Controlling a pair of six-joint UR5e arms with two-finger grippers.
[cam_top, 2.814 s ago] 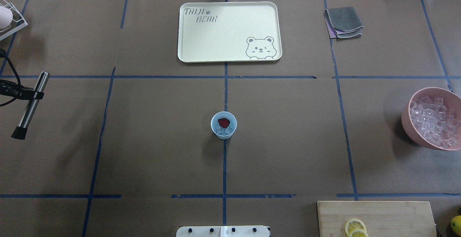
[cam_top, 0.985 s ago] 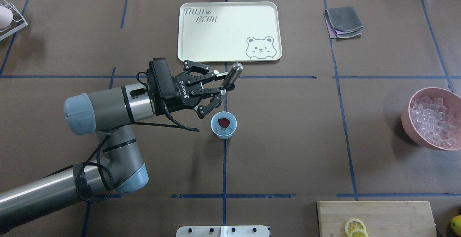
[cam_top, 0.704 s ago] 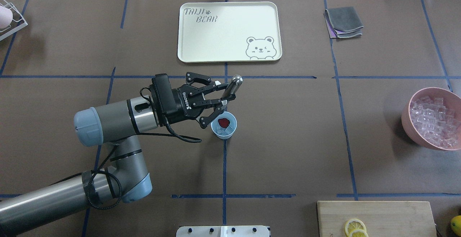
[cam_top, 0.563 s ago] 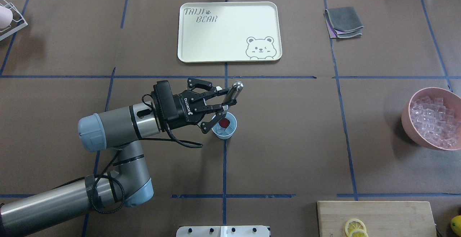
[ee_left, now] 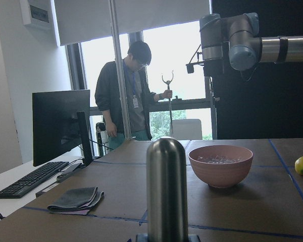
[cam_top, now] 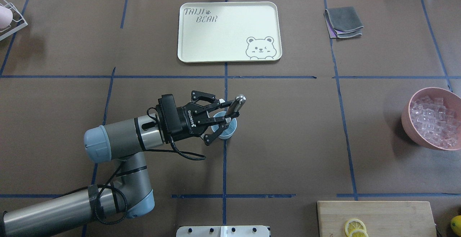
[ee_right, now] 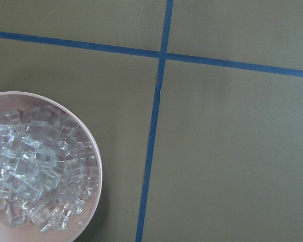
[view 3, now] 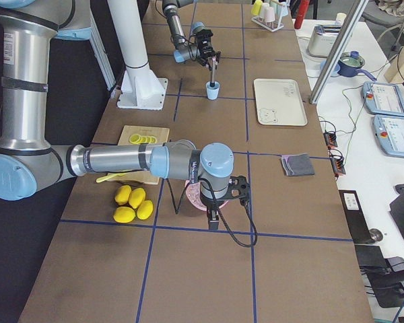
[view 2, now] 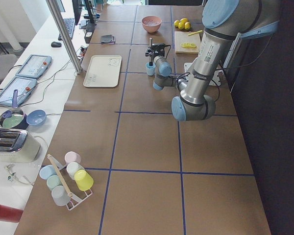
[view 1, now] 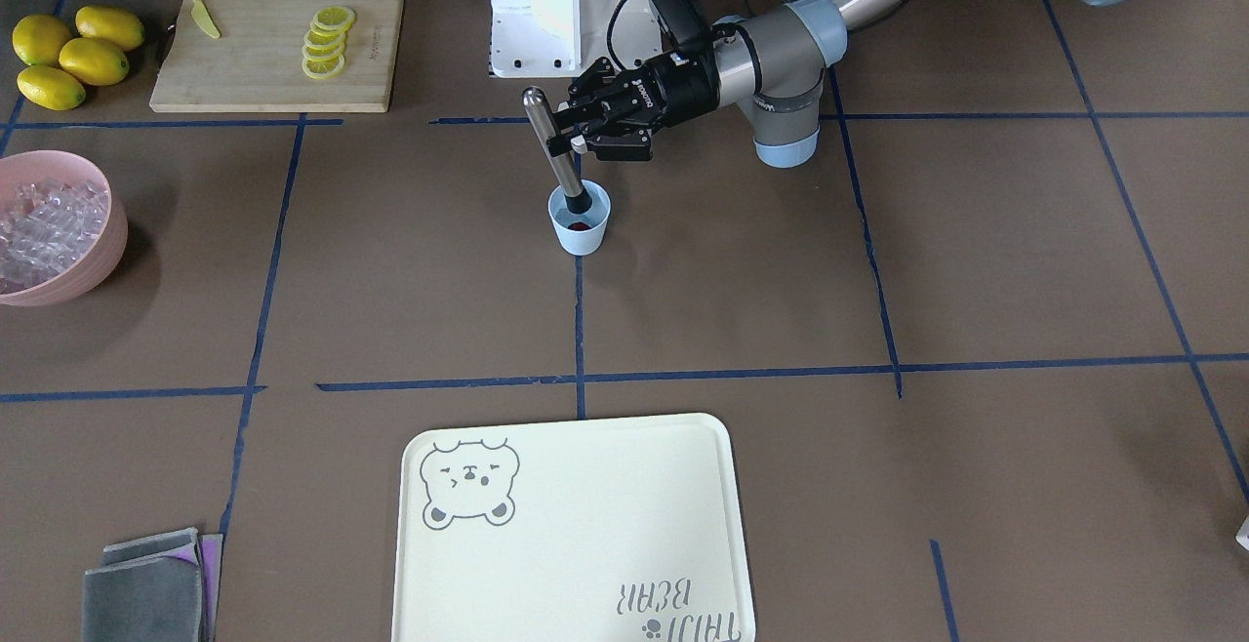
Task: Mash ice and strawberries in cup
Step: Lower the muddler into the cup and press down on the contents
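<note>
The pale-blue cup (cam_top: 229, 133) stands at the table's middle and also shows in the front view (view 1: 583, 236). My left gripper (cam_top: 225, 113) is shut on a steel muddler (cam_top: 238, 102) and holds it upright and slightly tilted. The muddler's (view 1: 548, 140) black end is inside the cup. A bit of the red strawberry (view 1: 581, 226) shows beside that end. The ice in the cup is hidden. My right gripper (view 3: 215, 217) hangs over the pink bowl (cam_top: 414, 129); it is open.
The pink bowl of ice cubes (ee_right: 30, 171) sits at the right edge. A cream bear tray (cam_top: 187, 49) lies at the back middle, grey cloths (cam_top: 344, 21) at the back right. A cutting board (view 1: 263, 76) with lemon slices (view 1: 322, 42) and whole lemons (view 1: 63, 57) are near my base.
My left arm came in from the left with the muddler, moved over the cup and lowered the muddler's end into it. The cup has not moved.
</note>
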